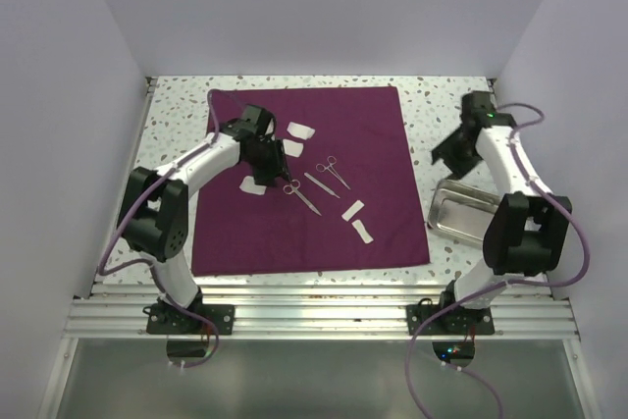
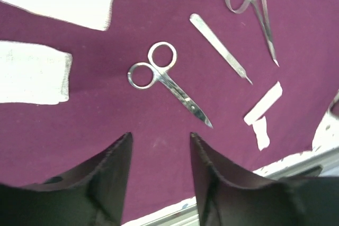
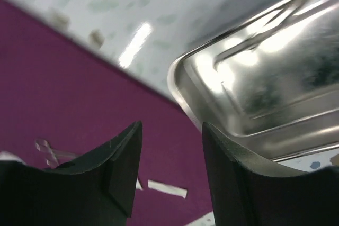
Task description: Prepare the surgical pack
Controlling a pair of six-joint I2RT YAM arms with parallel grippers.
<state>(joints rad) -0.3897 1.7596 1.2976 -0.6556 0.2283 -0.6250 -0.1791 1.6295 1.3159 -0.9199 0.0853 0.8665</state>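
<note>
The plum-purple cloth (image 1: 314,242) lies flat across the table's middle. On it lie scissors (image 2: 169,83), a straight steel instrument (image 2: 220,48) and ring-handled forceps (image 2: 259,9), with white gauze pads (image 2: 32,72) to the left and folded strips (image 2: 263,102) to the right. My left gripper (image 2: 160,138) hovers open over bare cloth just short of the scissors, holding nothing. The steel tray (image 1: 463,211) sits on the speckled table by the cloth's right edge, nothing in it. My right gripper (image 3: 172,125) hangs open and empty over the tray's back left corner and the cloth edge.
White walls close the table in on the left, back and right. Speckled tabletop (image 1: 446,110) shows to the right of the cloth and behind the tray. An aluminium rail (image 1: 324,306) runs along the near edge by the arm bases.
</note>
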